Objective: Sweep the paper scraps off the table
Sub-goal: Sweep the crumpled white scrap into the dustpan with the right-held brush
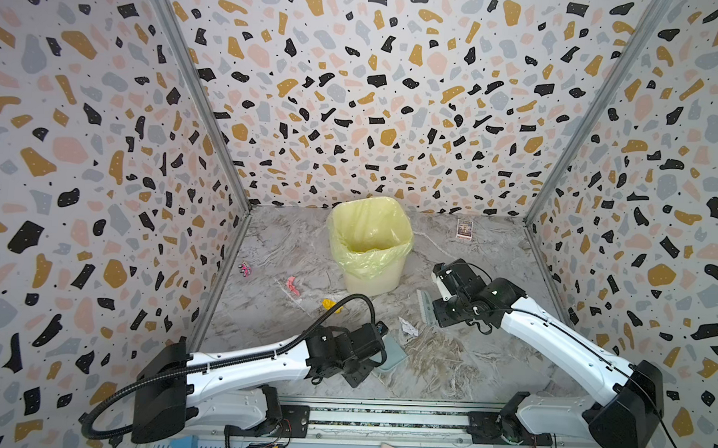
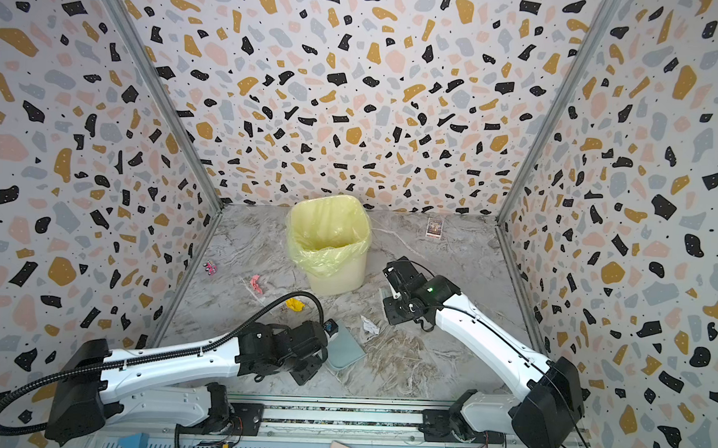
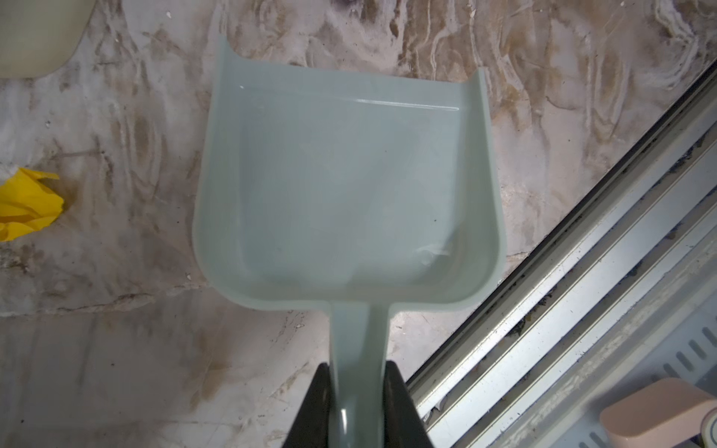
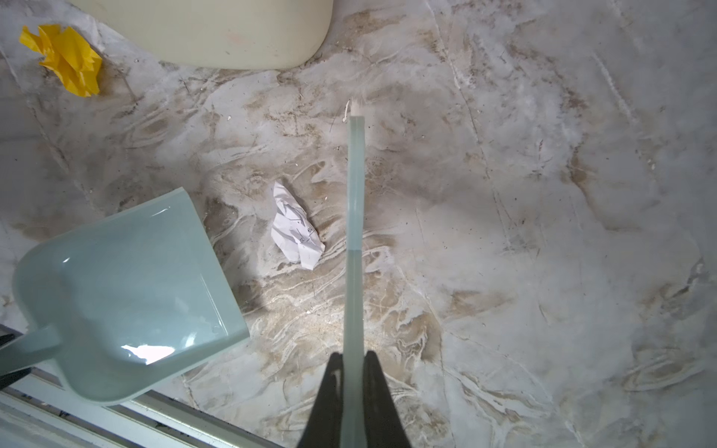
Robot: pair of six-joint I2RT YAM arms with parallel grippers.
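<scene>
- 3 paper scraps (image 1: 409, 327) in view, all lying loose on the desk (image 1: 480, 363).
- white scrap (image 4: 297, 229): mid-desk, in the gap between the dustpan lip and the brush, touching neither. Its long axis runs diagonally in both top views, far-left to near-right.
- yellow scrap (image 1: 329, 305): a crumpled ball with no clear long axis. It sits on the desk near the front of the bin (image 1: 370, 250), left of the white scrap.
- pink scrap (image 1: 293, 286): further left, long axis running roughly near-to-far with a slight tilt. It is well apart from both tools.
- left tool (image 3: 357, 411): clenched on the handle of the dustpan (image 3: 345, 186), 1 finger on each side. The pan mouth points right and away from my base, toward the white scrap. I cannot tell whether the lip touches the desk.
- right tool (image 4: 354, 403): squeezed fully closed on the brush (image 4: 355, 232). My wrist camera sees the brush edge-on as a thin pale-green strip. Its long axis runs straight out from the tool, with the tip toward the bin. I cannot tell whether the bristles touch the desk.
- card (image 1: 464, 229) lies flat near the back wall on the right. The pink-and-black toy (image 1: 245, 268) lies by the left wall. Both are well apart from the tools.
</scene>
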